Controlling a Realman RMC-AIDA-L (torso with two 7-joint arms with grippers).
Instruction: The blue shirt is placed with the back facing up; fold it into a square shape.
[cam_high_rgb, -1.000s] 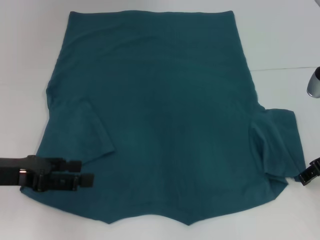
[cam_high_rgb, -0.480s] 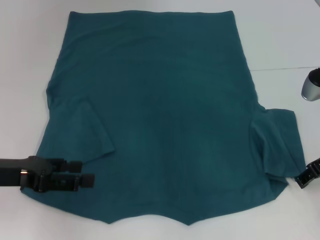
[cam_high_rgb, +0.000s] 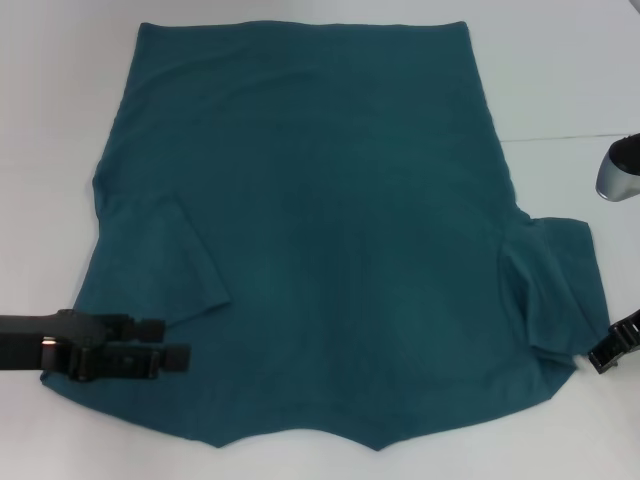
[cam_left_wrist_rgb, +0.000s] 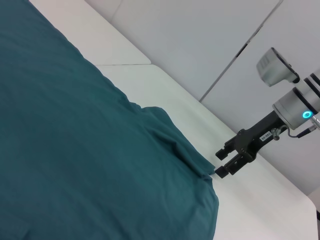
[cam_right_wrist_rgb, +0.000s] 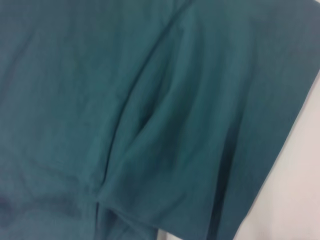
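Observation:
The blue shirt (cam_high_rgb: 330, 220) lies spread flat on the white table (cam_high_rgb: 580, 80), hem far from me and shoulders near. Its left sleeve (cam_high_rgb: 185, 265) is folded in onto the body, while the right sleeve (cam_high_rgb: 560, 285) sticks out sideways. My left gripper (cam_high_rgb: 165, 341) hovers open over the shirt's near left corner, pointing right. At the outer edge of the right sleeve, my right gripper (cam_high_rgb: 600, 355) is open. In the left wrist view the right gripper (cam_left_wrist_rgb: 220, 162) has one fingertip touching the sleeve's edge (cam_left_wrist_rgb: 202, 162). The right wrist view shows creased sleeve fabric (cam_right_wrist_rgb: 165, 125) and some white table.
A seam (cam_high_rgb: 570, 137) runs across the table right of the shirt. My right arm's silver joint (cam_high_rgb: 618, 175) hangs above the table at the right edge. Bare table borders the shirt on both sides and along the front edge.
The right arm's silver joint has drifted slightly left and its gripper has shifted a little at the sleeve's edge. The left gripper and the shirt look unchanged.

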